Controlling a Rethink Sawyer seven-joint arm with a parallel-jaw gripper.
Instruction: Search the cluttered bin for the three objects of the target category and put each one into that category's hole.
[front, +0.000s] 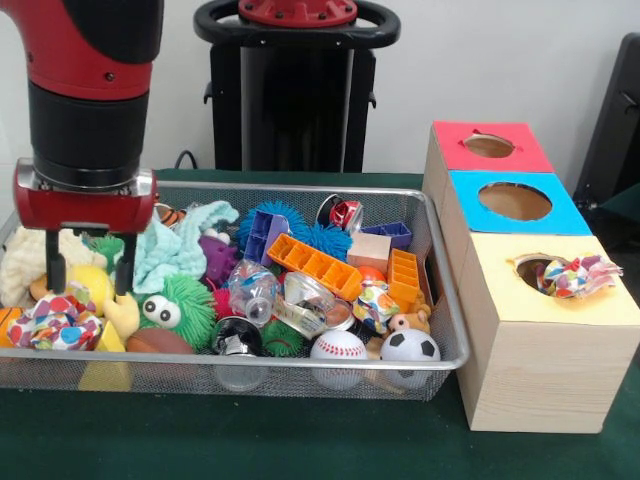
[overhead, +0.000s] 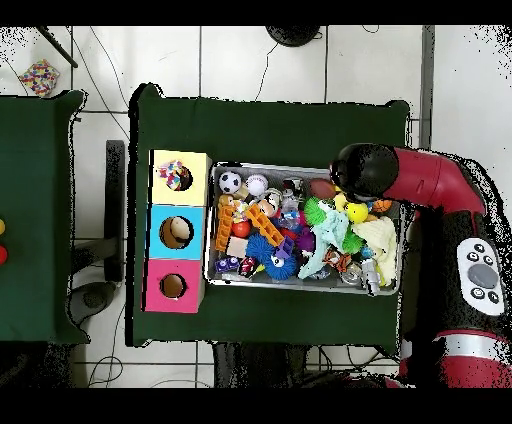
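Green cloth covers the table under a wire basket (front: 440, 300) crowded with toys. Nearest the camera, just below the pincer (front: 90, 277), lies a dotted paper wad (front: 55, 325) on a yellow plush (front: 105, 305). The pincer stands above it with fingers spread apart and nothing between them. A fuzzy green ball (front: 180, 308) sits just beside it, a mint cloth (front: 170, 250) behind. Judged risk: the fingers may close on plush or cloth along with the wad, or push it deeper. A second wad (front: 375, 305) lies well off among the blocks. Farthest off, a third wad (front: 570, 275) rests half in the yellow box's hole (front: 530, 268) and may block the next drop.
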